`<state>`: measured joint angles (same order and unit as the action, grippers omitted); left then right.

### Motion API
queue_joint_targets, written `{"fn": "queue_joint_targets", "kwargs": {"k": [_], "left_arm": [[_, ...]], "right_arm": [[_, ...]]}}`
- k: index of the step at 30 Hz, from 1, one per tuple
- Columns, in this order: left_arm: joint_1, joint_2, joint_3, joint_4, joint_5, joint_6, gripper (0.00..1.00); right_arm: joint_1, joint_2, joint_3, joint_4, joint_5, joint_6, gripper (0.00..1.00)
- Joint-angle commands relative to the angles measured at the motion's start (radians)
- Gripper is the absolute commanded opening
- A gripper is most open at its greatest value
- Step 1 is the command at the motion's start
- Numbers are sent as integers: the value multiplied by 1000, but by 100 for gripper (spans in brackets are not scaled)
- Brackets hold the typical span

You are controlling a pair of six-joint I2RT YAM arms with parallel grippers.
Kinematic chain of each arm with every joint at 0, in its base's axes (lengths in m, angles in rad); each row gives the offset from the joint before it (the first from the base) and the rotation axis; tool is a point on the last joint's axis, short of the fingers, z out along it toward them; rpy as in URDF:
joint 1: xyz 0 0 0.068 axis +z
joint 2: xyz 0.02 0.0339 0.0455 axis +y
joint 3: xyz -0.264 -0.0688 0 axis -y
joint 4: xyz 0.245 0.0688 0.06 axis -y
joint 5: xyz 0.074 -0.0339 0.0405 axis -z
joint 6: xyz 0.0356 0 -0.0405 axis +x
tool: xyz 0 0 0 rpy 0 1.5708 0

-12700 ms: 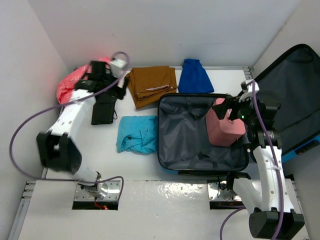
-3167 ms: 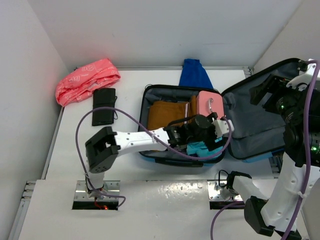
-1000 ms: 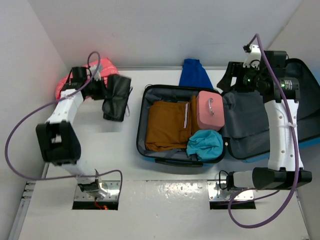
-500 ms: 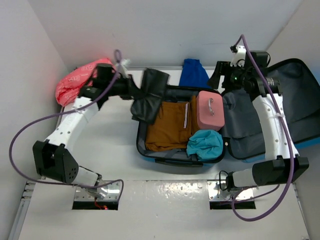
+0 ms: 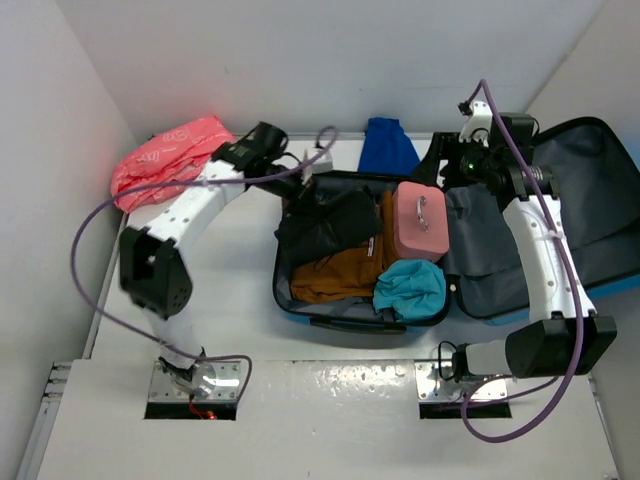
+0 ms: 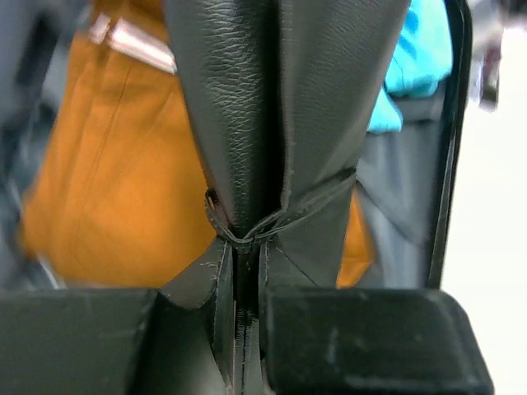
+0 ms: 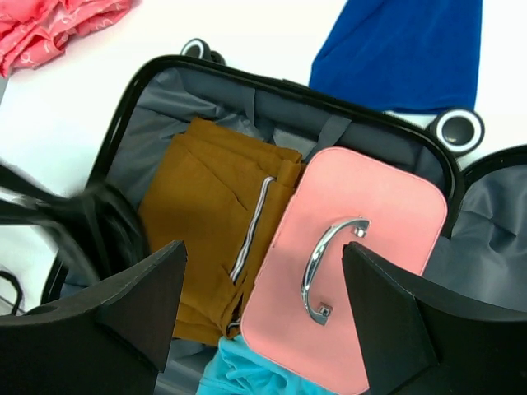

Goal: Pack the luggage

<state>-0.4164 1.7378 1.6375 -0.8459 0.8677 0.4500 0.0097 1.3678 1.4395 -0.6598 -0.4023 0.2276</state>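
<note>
Packing looks partly done, and the step in hand is getting a black item into the case. Far left on the counter [image 5: 225,285] lies a crumpled pink bag [image 5: 168,157], with neither arm on it. Next, the left end effector [image 6: 243,276] is pinched narrow on the edge of a black leather pouch [image 6: 280,99], which hangs over the orange garment [image 5: 330,272] in the left part of the open luggage [image 5: 285,300]. The luggage lies flat mid-counter, its lid [image 5: 590,190] thrown open to the right. Inside, right of the orange garment, sit a pink case [image 5: 420,220] and a teal garment [image 5: 410,288]. A blue garment [image 5: 390,148] lies on the counter just behind the shell. The right end effector [image 7: 263,247] hovers above the far rim, spread wide and holding nothing. As I judge it, the next move calls for lowering the pouch onto the orange garment and parting the left fingers, then fetching the blue garment or the pink bag.
</note>
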Motion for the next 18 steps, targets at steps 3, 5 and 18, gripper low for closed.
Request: {"fn": "queue_joint_targets", "kwargs": {"k": [3,5,18], "left_arm": [[-108,235,291,-458,126,605,0],[-137,223,245,-458,117,691,0],[-326,213,21,-432,-46,528,8]], "right_arm": [[1,-76,25,16,-18,-39,76],[-1,-81,38,-6,-13,-53,76],[19,-133,6,-100,-20,-96,76]]}}
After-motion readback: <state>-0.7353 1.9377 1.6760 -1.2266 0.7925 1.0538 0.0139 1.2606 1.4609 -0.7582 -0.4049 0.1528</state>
